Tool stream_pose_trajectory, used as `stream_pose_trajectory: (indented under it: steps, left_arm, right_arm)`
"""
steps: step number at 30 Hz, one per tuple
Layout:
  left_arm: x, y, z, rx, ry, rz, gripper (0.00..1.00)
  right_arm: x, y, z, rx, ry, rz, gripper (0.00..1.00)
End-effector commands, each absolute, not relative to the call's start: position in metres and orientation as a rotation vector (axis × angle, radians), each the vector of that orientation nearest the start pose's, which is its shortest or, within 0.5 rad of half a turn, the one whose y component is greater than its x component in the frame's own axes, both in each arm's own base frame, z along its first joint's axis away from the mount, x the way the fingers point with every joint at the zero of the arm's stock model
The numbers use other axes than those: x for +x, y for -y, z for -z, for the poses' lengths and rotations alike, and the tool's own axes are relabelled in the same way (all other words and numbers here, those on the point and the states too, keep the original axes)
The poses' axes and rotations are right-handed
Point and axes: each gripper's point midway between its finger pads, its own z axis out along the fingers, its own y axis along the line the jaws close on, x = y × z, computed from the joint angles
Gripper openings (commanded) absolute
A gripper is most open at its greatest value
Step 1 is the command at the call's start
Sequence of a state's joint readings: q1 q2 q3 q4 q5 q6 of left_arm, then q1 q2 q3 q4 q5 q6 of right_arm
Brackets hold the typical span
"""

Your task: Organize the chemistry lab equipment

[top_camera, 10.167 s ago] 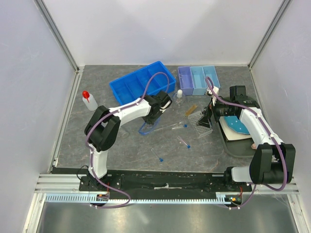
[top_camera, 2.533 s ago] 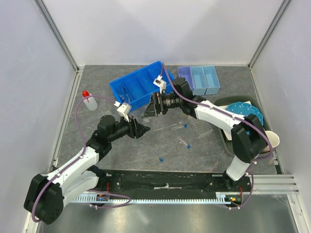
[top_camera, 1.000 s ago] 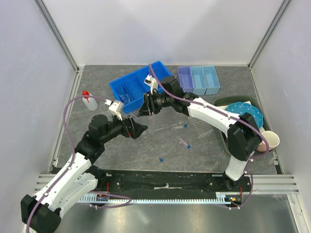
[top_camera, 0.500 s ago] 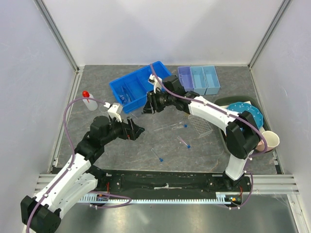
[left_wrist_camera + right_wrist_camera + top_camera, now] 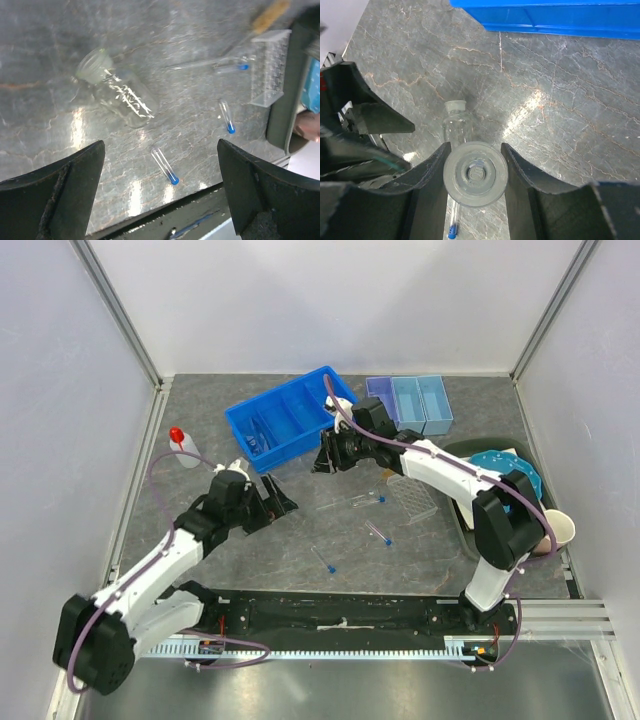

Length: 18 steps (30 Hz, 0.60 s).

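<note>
Grey marbled table [image 5: 420,565], seen from above.

- Right gripper [image 5: 323,452]: just off the near right corner of the blue bin [image 5: 290,418], pointing down. The wrist view shows both fingers pressed against the sides of a round glass flask [image 5: 475,175], which is held clear of the table. It is seen end-on as a disc.
- Second flask [image 5: 120,92]: clear, lying on its side on the bare table. It is off to the left of the held one, neck toward the bin, with nothing touching it.
- Left gripper [image 5: 160,145]: jaws spread wide with nothing between them. It is poised above the table just near of the second flask and apart from it. Both black fingers show at the left edge of the right wrist view.
- Blue-capped tubes, all flat on the table: far tube [image 5: 366,500] just beside the rack [image 5: 417,500], mid tube [image 5: 378,533] nearer, and near tube [image 5: 322,560] closest to the arm bases. They lie well apart from one another.
- Rack: clear, lying flat at the left edge of the dark tray.
- Stick [image 5: 270,15]: tan, beyond the rack. Its end is blurred in the left wrist view.
- Bottle [image 5: 183,447]: white with a red cap, upright near the left wall, away from both arms.
- Far right: teal plate [image 5: 508,475] on the dark tray, cup [image 5: 560,528] beside it.
- Pale trays [image 5: 408,403] sit right of the bin.
</note>
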State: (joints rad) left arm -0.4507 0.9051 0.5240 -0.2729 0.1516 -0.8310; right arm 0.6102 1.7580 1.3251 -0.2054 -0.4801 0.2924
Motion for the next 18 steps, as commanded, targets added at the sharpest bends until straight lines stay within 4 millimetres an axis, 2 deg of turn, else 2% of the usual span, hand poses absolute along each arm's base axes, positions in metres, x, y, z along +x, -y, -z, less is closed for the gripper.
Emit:
stream_pose_trajectory:
  steps: [1,2,4,5,7,9,12,18]
  left_arm:
    - [0.236,0.171,-0.104,-0.765,-2.451,0.757,1.0]
    - [0.238,0.17,-0.105,-0.805,-2.466,0.736,1.0]
    - [0.231,0.165,-0.086,-0.894,-2.56,0.631,1.0]
    - [0.233,0.167,-0.087,-0.909,-2.572,0.617,1.0]
    - [0.229,0.166,-0.074,-0.951,-2.627,0.533,1.0]
    - [0.231,0.169,-0.073,-0.957,-2.643,0.5,1.0]
    - [0.233,0.168,-0.062,-0.979,-2.668,0.403,1.0]
    - [0.242,0.159,-0.04,-0.938,-2.697,0.2,0.9]
  right_arm:
    - [0.339,-0.337,-0.19,-0.67,-2.114,-0.98,0.08]
    - [0.339,-0.336,-0.191,-0.67,-2.109,-0.979,0.08]
    - [0.337,-0.332,-0.192,-0.67,-2.107,-0.978,0.08]
    - [0.337,-0.332,-0.192,-0.671,-2.106,-0.98,0.08]
    - [0.334,-0.331,-0.192,-0.673,-2.104,-0.987,0.08]
    - [0.332,-0.331,-0.195,-0.675,-2.092,-0.996,0.08]
    - [0.331,-0.332,-0.2,-0.673,-2.081,-1.012,0.09]
    - [0.326,-0.334,-0.203,-0.671,-2.07,-1.041,0.09]
